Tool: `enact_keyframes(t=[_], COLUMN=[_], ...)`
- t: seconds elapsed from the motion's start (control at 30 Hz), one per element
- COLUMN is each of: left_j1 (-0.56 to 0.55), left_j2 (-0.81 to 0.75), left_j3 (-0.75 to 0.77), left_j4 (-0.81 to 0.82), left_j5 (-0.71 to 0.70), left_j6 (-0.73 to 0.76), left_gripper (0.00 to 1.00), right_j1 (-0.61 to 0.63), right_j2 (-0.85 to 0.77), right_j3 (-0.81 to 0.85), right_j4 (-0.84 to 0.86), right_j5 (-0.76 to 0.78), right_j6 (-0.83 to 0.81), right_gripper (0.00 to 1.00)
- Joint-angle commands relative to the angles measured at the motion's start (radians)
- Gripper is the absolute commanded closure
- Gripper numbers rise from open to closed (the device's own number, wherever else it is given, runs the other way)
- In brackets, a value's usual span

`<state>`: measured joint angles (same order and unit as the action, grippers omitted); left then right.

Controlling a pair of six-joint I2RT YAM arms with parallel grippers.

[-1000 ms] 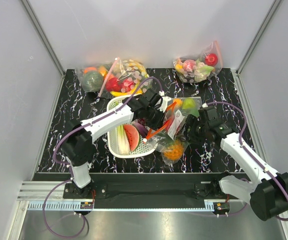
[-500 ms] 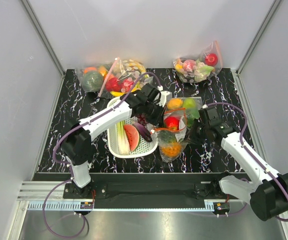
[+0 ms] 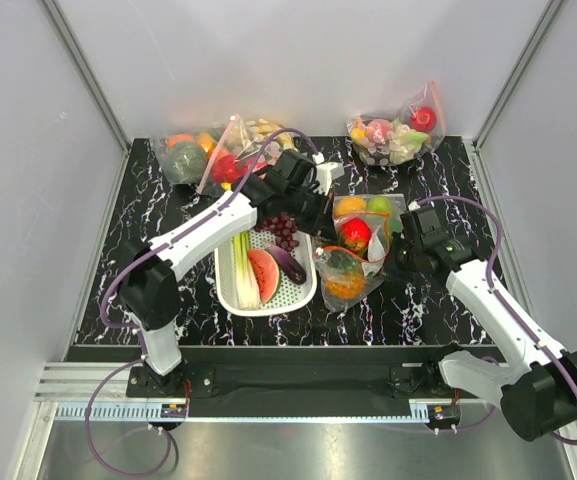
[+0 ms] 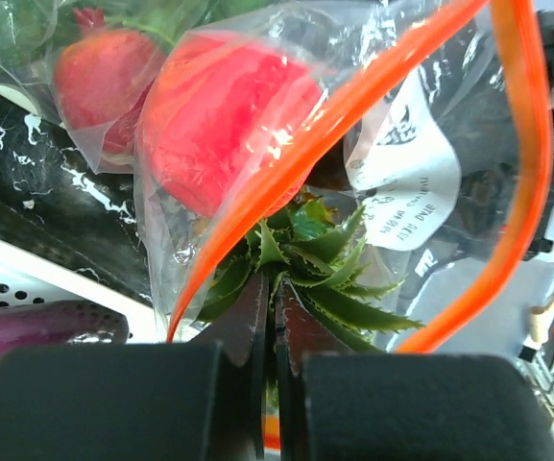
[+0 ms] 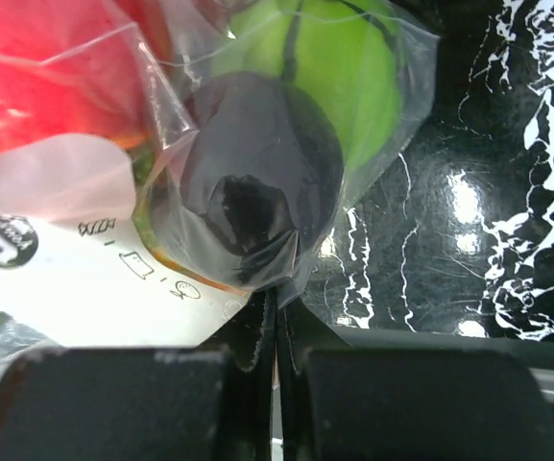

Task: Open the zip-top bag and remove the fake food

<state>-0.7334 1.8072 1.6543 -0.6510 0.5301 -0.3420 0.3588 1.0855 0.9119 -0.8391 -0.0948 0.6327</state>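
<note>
The zip-top bag [image 3: 340,262] hangs stretched between my two grippers, just right of the white basket. My left gripper [image 3: 317,224] [image 4: 275,300] is shut on the bag's film by the orange-red zip strip [image 4: 353,96], whose two sides stand apart in a loop. Inside, the fake food shows: a pineapple [image 3: 344,286] with its green crown [image 4: 320,274] and a red fruit [image 3: 356,234] [image 4: 219,125]. My right gripper [image 3: 396,256] [image 5: 277,309] is shut on the plastic at the bag's other side, below the white label [image 5: 65,259] and a green fruit [image 5: 344,67].
The white basket [image 3: 223,291] holds a leek, watermelon slice, grapes and eggplant. A clear bag with an orange and a green apple [image 3: 365,207] lies just behind the held bag. Two more filled bags sit at the back left [image 3: 223,155] and back right [image 3: 398,135].
My right gripper has shut on the bag's side. The left gripper has pulled its edge up and slightly back, spreading the zip strip and drawing the bag taut.
</note>
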Motion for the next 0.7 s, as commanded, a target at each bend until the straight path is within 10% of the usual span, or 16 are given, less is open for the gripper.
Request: enact_keyframes(t=[0.0, 0.27, 0.67], left_j1=[0.025, 0.051, 0.177], left_j2=[-0.083, -0.039, 0.05], left_j3=[0.019, -0.111, -0.137], left_j4=[0.106, 0.186, 0.271], left_j5=[0.053, 0.042, 0.044], left_j6=[-0.031, -0.112, -0.256], left_gripper=[1.0, 1.0, 1.0], right_j1=[-0.001, -0.001, -0.003], right_j2=[-0.002, -0.079, -0.202], right_j3=[0.016, -0.046, -0.232], right_j4=[-0.042, 0.086, 0.225], right_j5=[0.036, -0.019, -0.163], right_j6=[-0.034, -0.013, -0.025], right_gripper=[1.0, 0.3, 0.13])
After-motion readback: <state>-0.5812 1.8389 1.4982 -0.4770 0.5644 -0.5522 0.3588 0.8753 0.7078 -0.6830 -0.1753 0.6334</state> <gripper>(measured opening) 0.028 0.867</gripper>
